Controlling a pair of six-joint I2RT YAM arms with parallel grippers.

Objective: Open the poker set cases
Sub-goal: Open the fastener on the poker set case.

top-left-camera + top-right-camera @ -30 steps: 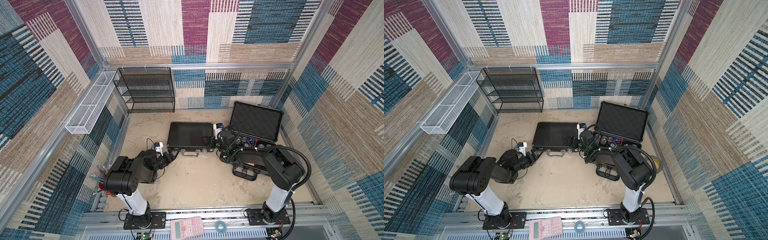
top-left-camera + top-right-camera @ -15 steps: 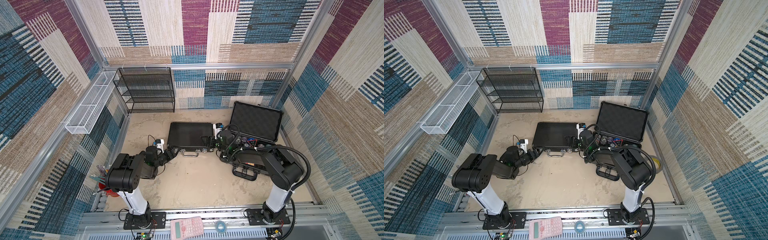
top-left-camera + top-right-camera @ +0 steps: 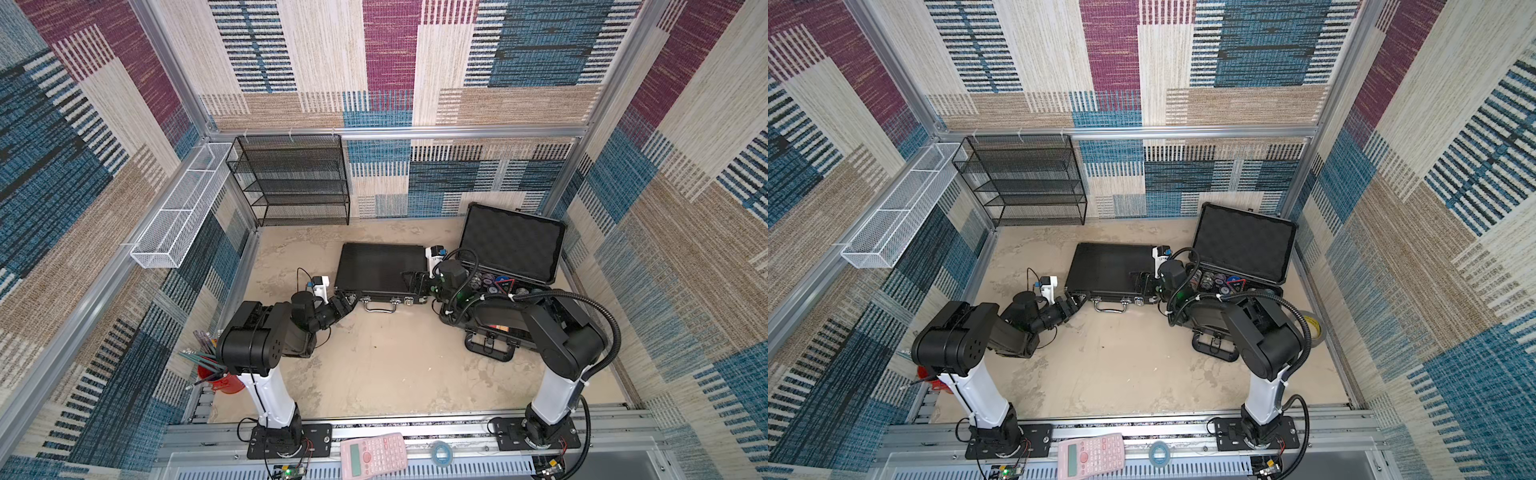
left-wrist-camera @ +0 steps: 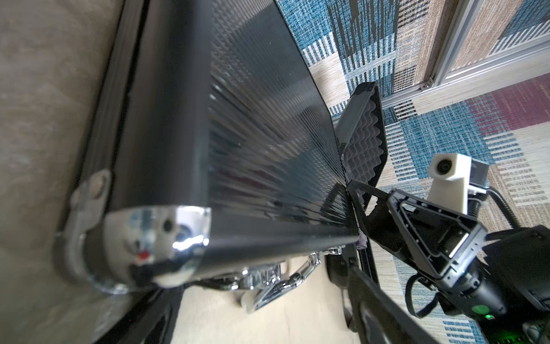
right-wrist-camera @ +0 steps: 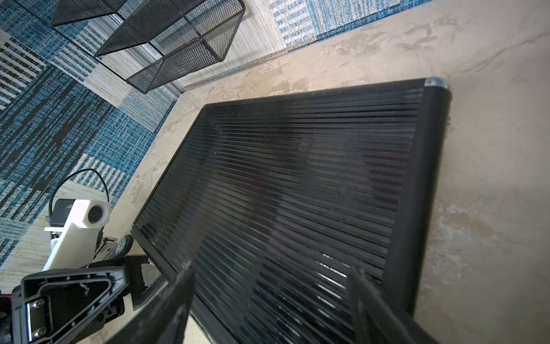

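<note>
Tabletop (image 3: 374, 374): mesh rack (image 3: 299, 183) behind black case (image 3: 374, 266)

Slim ribbed case (image 3: 376, 268) lies shut beside the open bulkier case (image 3: 513, 245).

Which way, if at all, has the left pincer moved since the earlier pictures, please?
Yes. The left pincer has edged forward to the near left corner of the slim black case, which lies unmoved.
</note>
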